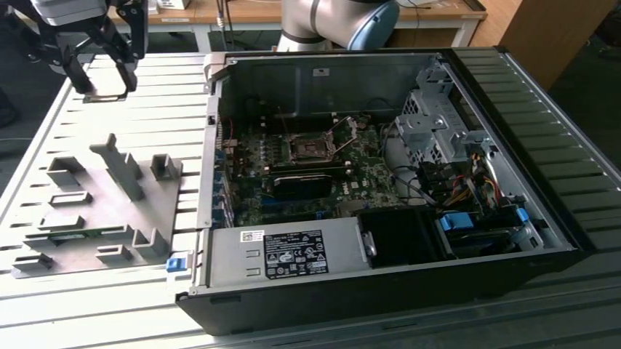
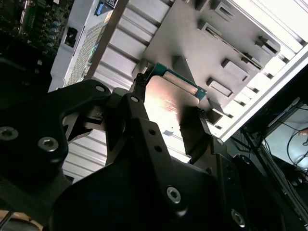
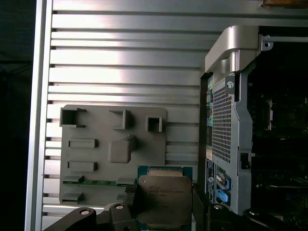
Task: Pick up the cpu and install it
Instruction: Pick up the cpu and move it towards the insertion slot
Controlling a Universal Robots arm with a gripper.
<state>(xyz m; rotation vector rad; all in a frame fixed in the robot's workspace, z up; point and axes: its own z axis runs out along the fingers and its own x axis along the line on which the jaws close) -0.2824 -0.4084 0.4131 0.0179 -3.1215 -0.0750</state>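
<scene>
Silvery ribbed metal slats form the table [image 1: 145, 102], which runs under everything and catches bright glare along its near edge.

Nearest in the exterior view stands an open black computer case [image 1: 388, 291], lying on its side. Against its near wall sits a grey power supply [image 1: 291, 254] with a white label, and beside it a black box [image 1: 403, 236] and a tangle of coloured cables [image 1: 466, 189]. Deeper in lies the green motherboard [image 1: 291, 196], with the dark square socket [image 1: 313, 149] near its middle.

On the exterior view's left of the case, a flat grey fixture plate [image 1: 97, 218] lies on the slats, carrying raised grey blocks and slots. A thin green board [image 3: 96, 182] lies in one slot.

Further back on that side, the tool [image 1: 100, 91] hangs above the table, well apart from the case. In both wrist views its black fingers [image 3: 199, 197] are clamped on the cpu [image 3: 163, 192], one on each side. The chip's metal top faces the first wrist view, and its green edge [image 2: 180, 82] shows in the second wrist view.

Behind the case rise the arm's grey and blue base [image 1: 339, 22] and wooden desks [image 1: 252, 11].
</scene>
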